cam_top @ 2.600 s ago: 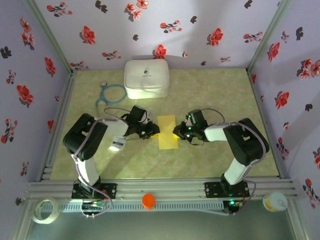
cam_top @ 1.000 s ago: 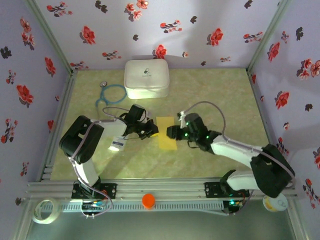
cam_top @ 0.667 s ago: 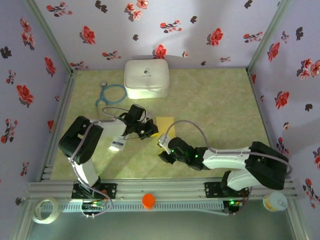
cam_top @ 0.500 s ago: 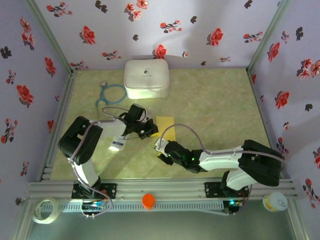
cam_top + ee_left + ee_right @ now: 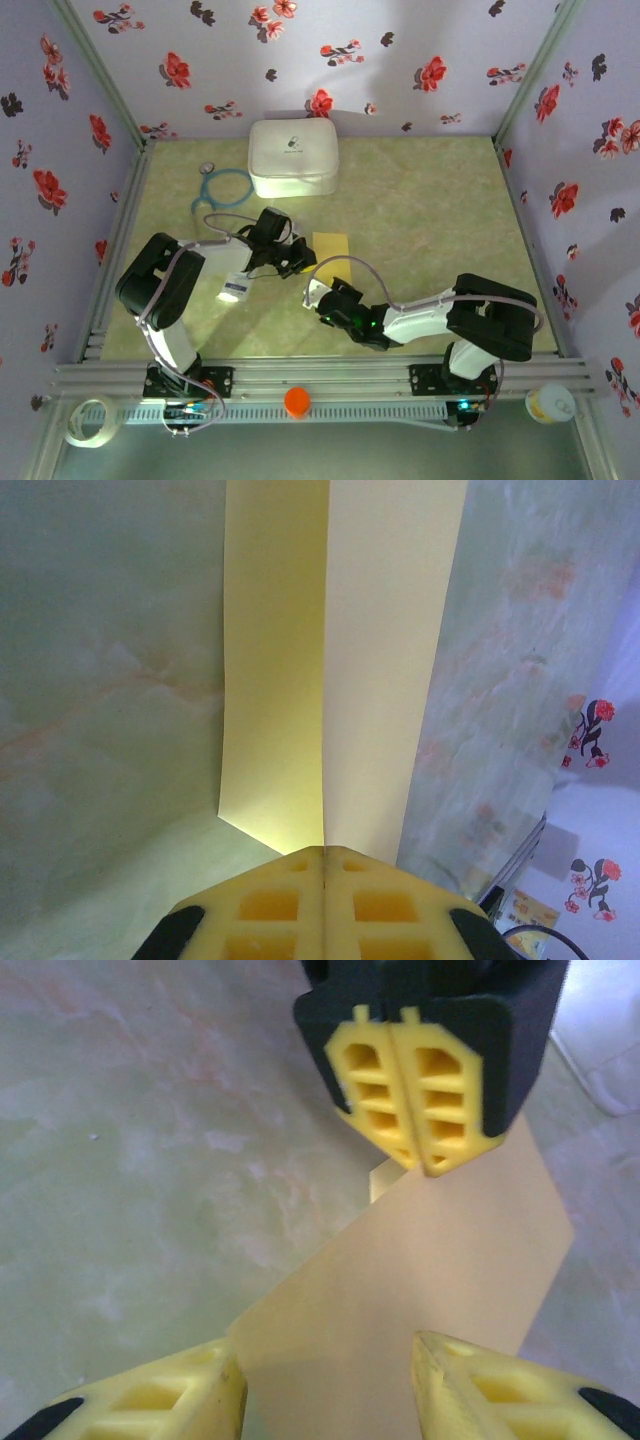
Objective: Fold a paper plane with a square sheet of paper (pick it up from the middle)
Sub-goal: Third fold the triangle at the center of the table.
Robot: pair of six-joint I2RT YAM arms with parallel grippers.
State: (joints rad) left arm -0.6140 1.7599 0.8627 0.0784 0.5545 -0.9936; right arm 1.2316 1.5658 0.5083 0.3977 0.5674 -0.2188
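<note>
At the near end of the work, the right hand [image 5: 322,1348] has reached in low across the tabletop [image 5: 430,200]. Its fingers [image 5: 150,1405] are spread and straddle the near corner of the yellow sheet [image 5: 440,1260] without pinching it. The sheet lies flat a little left of the tabletop's middle. It reads as a long rectangle with one straight crease down it, so the plane looks barely begun. At its far left side, the left hand [image 5: 415,1155] has its pads pressed together on the sheet's edge, right where the crease runs out.

The step in hand appears to be taking the near end for the next fold while the other end is anchored. To do it well, the left pinch should hold firm and not drag. The right fingers should close on paper alone, close to the crease. Any lift should be small and square to that line, because thin paper pulled between two grips will skew or tear.

The cable loop [image 5: 350,260] of the right arm arches over the sheet and could brush it. A small white packet [image 5: 234,288] lies toward the left edge beside the left arm, apart from the sheet. Farther off, a stethoscope [image 5: 222,186] sits toward the far left corner. A white case [image 5: 292,158] stands at the far edge, clear of the fold.
</note>
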